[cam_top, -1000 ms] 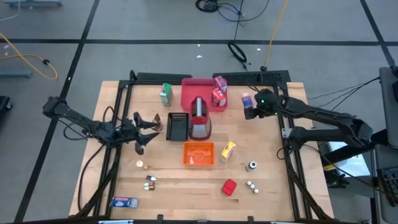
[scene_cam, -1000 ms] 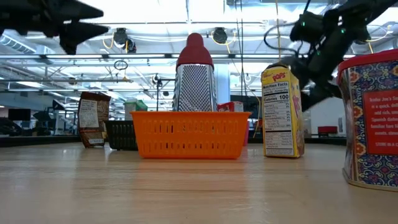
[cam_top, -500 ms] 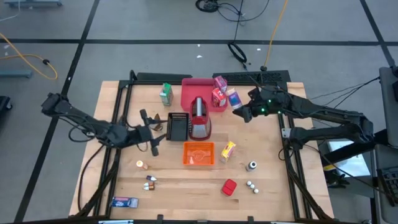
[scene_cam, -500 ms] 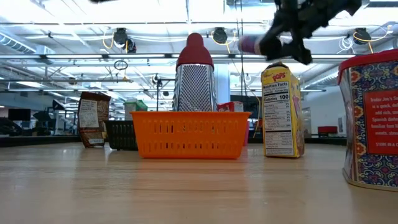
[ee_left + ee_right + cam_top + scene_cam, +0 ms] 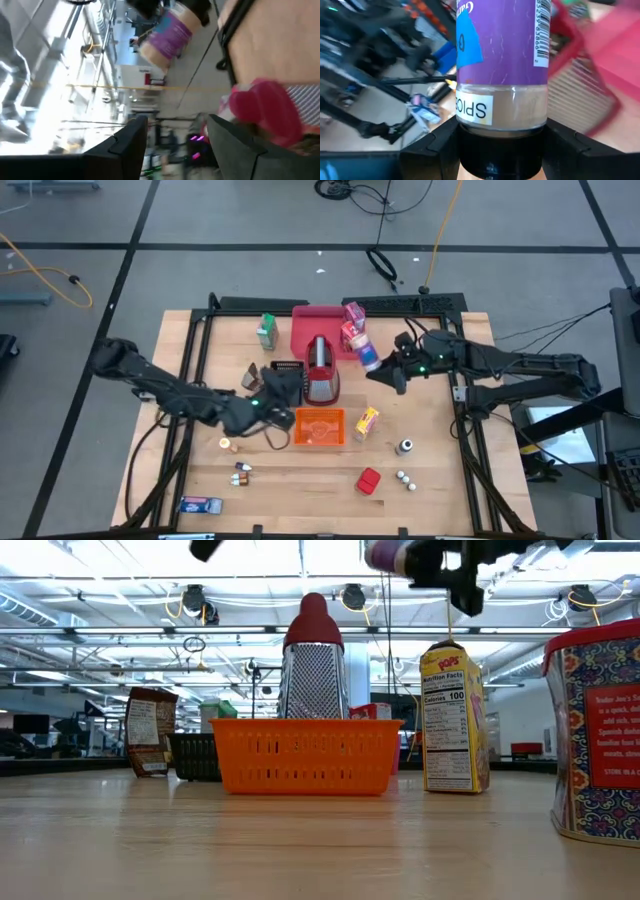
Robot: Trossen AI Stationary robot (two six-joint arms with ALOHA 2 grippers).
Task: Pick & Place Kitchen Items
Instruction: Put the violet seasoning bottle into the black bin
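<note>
Right gripper (image 5: 385, 370) clamps purple spice jar (image 5: 367, 357); left gripper (image 5: 268, 412) open, empty.

We see two dark arms, each a chain of slim black links joined by thicker rounded joints. The left arm (image 5: 165, 388) carries a small green light near its wrist, and black cables loop down from it. The right arm (image 5: 510, 365) shows a green light at its wrist too, with cables trailing off behind. In the wrist views, the fingers (image 5: 127, 145) are flat, matte black, angular plates with bevelled edges.
</note>
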